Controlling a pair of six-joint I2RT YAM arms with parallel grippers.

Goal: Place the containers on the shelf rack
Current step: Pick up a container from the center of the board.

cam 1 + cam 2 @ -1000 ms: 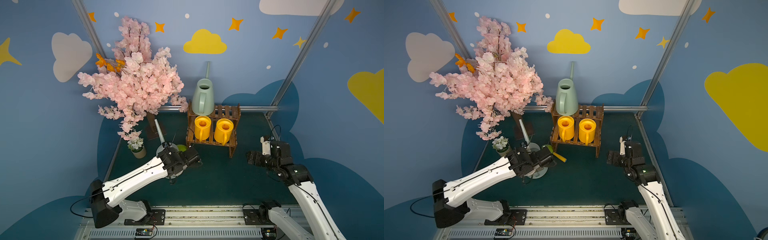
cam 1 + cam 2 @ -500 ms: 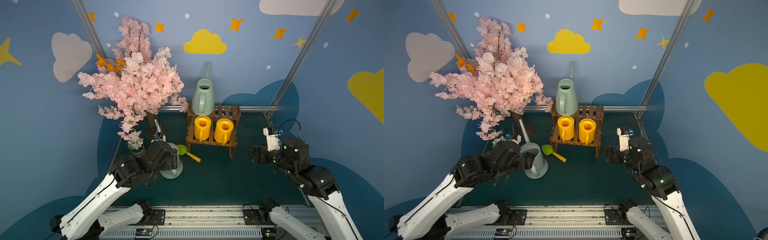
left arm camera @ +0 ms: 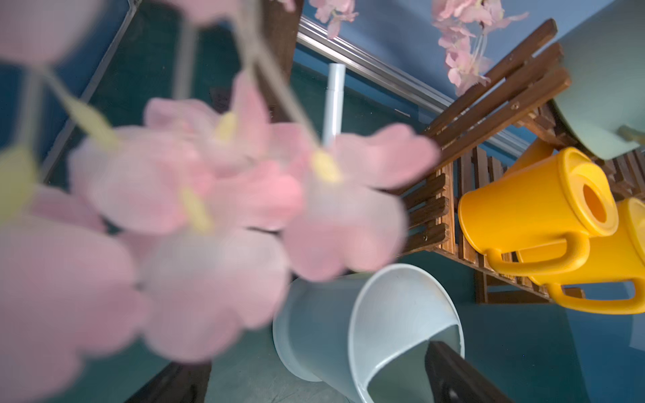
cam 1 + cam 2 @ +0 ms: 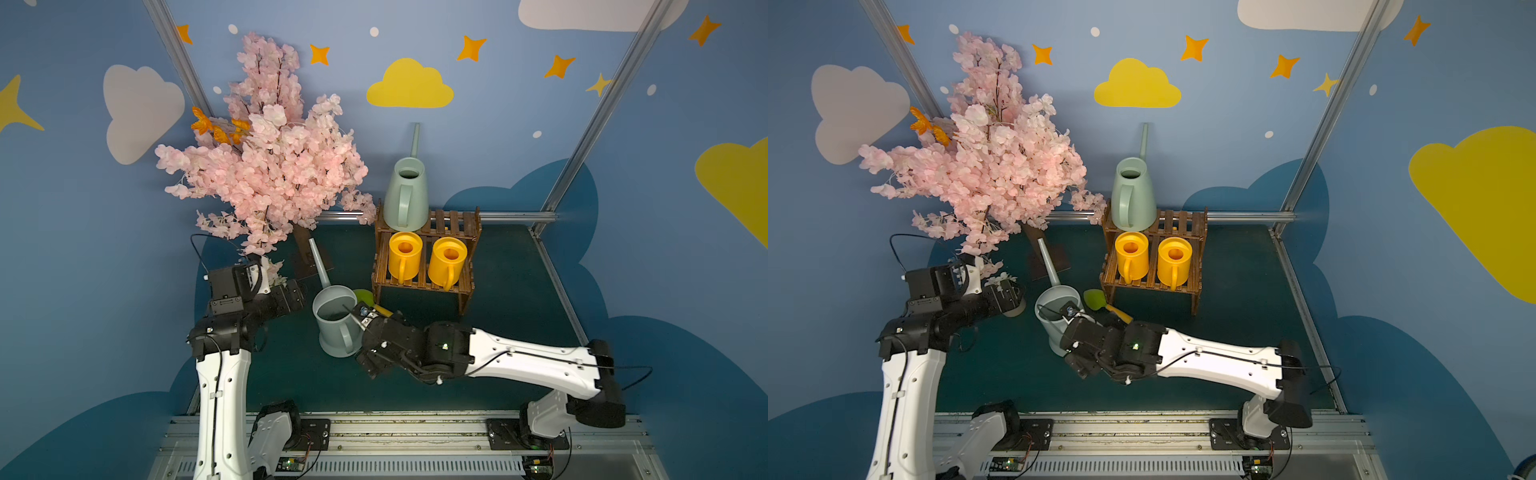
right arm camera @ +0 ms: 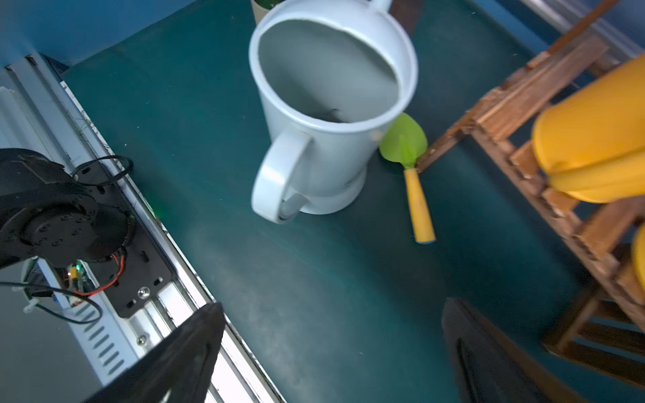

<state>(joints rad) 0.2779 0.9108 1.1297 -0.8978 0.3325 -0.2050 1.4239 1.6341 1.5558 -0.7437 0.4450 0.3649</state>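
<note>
Yellow trowel handle [image 5: 419, 206] shows whole only in right wrist view.

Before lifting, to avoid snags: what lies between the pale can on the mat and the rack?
A green trowel with a yellow handle lies between the pale can and the rack; right wrist view shows it.

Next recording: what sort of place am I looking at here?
Probably a staged robot test booth with a garden theme, not a real garden: cloud-and-star painted walls, an artificial pink blossom tree, and two robot arms on an aluminium rail.
</note>
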